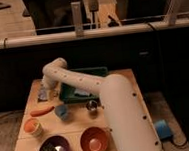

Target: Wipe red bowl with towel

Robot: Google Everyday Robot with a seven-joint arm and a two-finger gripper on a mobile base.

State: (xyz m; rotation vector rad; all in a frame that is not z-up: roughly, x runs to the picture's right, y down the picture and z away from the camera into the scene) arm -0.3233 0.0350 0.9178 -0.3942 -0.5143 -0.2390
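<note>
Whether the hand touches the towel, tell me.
Cannot tell. In the camera view the hand, at far left, overlaps the towel; neither contact nor gap shows.

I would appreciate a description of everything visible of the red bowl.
The red bowl is round, orange-red with a paler orange inside, smooth like plastic, upright and seemingly empty. It sits at the near edge of the wooden table, right of the purple bowl and apart from it, with the white arm beside its right rim. The gripper is far off at the table's far left corner, by the towel.
</note>
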